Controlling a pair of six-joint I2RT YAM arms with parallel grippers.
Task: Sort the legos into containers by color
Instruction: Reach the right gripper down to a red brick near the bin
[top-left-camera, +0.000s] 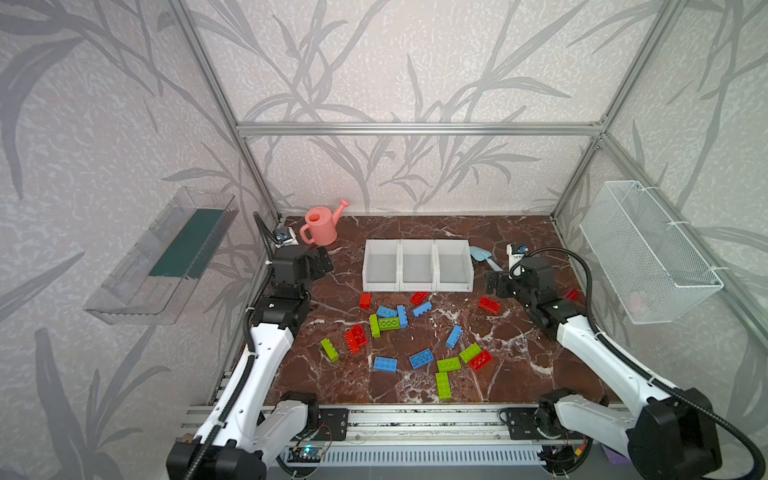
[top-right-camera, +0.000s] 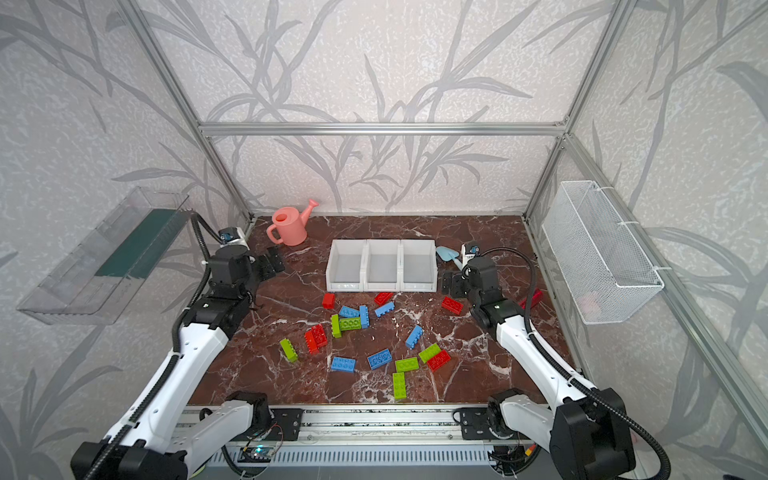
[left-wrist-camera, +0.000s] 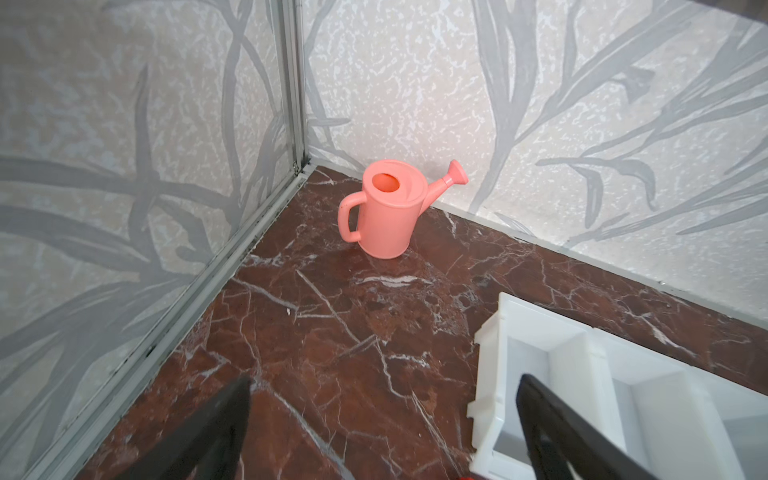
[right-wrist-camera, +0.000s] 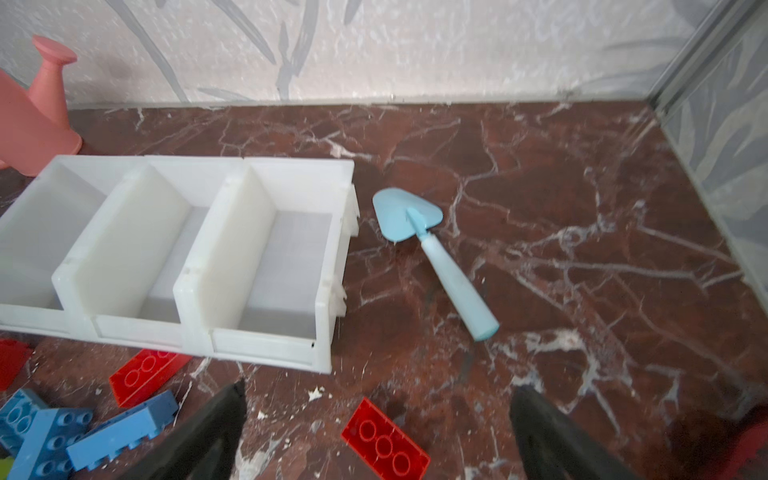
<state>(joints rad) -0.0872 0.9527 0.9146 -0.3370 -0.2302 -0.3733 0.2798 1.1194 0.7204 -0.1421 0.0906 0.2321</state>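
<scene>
Two pincers agape, left pincer (top-left-camera: 325, 261) and right pincer (top-left-camera: 495, 284), legos (top-left-camera: 421, 359) loose on marble tabletop (top-left-camera: 519, 357) before three white containers (top-left-camera: 417, 286).

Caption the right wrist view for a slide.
Open right gripper near a red lego, beside three empty bins and a blue trowel.

Glossy marbled tabletop (top-left-camera: 523, 374), seemingly plastic legos (top-left-camera: 385, 364)
</scene>
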